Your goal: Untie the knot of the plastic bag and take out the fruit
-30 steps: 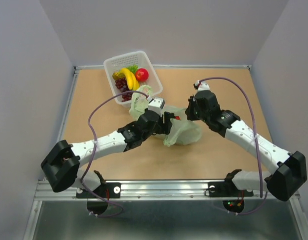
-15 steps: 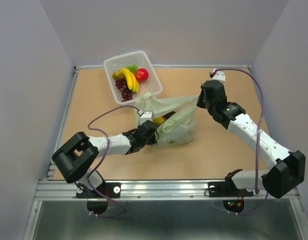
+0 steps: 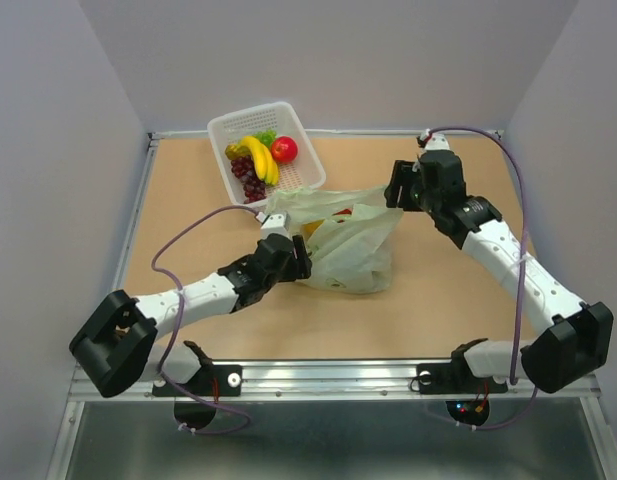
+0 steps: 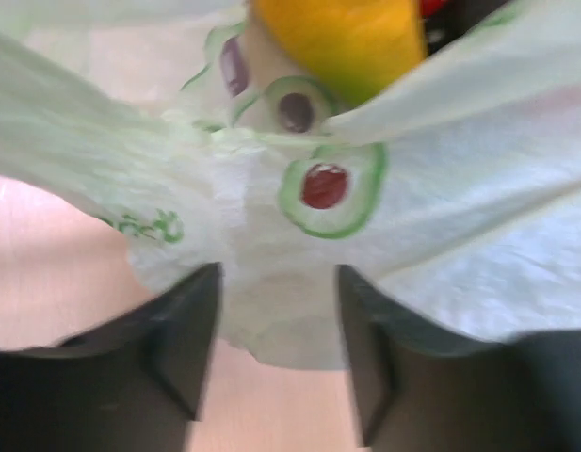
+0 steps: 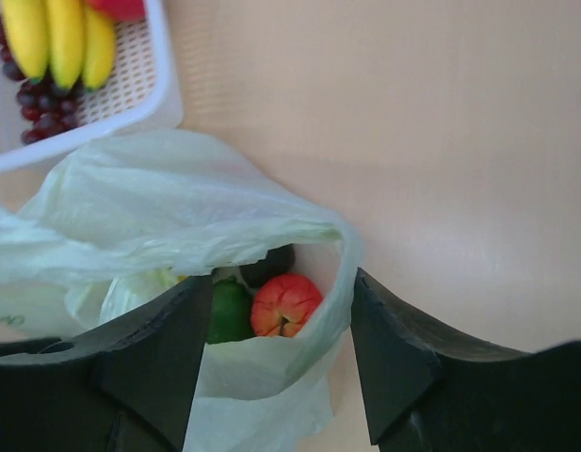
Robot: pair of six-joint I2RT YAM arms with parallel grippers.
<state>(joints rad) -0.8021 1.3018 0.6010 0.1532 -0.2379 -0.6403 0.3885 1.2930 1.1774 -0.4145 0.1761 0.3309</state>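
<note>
Right wrist: three fruit [image 5: 285, 303], one bag [image 5: 168, 202]

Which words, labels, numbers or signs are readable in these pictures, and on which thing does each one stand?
Bag, small green print: too blurred to read.
Bag, round green-ringed signs: drawings only, no letters.
Basket: no text shows.
Elsewhere: nothing readable.

R gripper [image 3: 392, 196] let go; bag [image 3: 350, 252] mouth open.
</note>
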